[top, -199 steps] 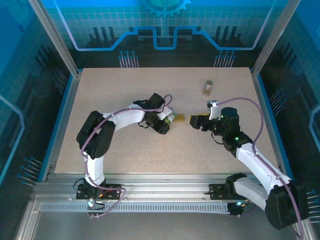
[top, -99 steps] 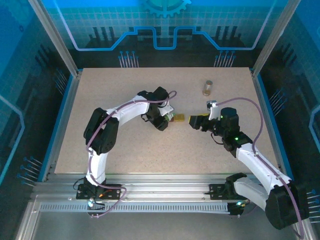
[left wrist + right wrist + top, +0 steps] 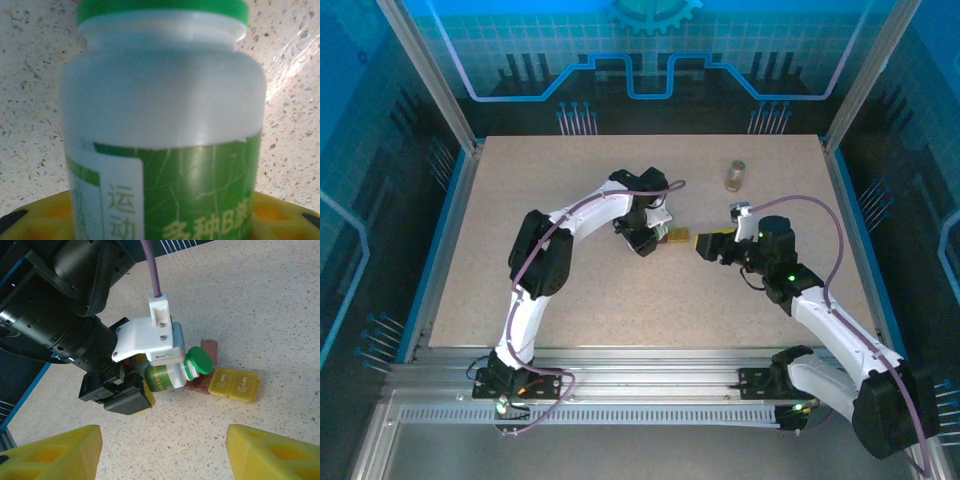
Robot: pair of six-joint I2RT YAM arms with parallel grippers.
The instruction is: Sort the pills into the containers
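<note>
Right jaws are held wide apart well above the bench [image 3: 570, 290], nothing between them, pointed at the boxes. Just beyond, the bottle [image 3: 164, 378] is gripped round its labelled body by the left jaws and held roughly on its side. Its cap [image 3: 201, 360] is on, with the cap end over the red box [image 3: 209, 349]. The yellow box [image 3: 234, 385] is set just beside the red one, touching or nearly. Both sit mid-bench between the two arms. No loose pills are seen; presumably they're inside the bottle. Far back, a small jar [image 3: 736, 176] is seen standing alone.

Handling, as judged:
- The bottle is light, stiff, smooth plastic, so it's likely to twist in a body grip once the cap is torqued.
- The cap is best taken across its rim by the right jaws.
- The boxes are tiny, light and easily shoved, so contact should be avoided while pouring.
</note>
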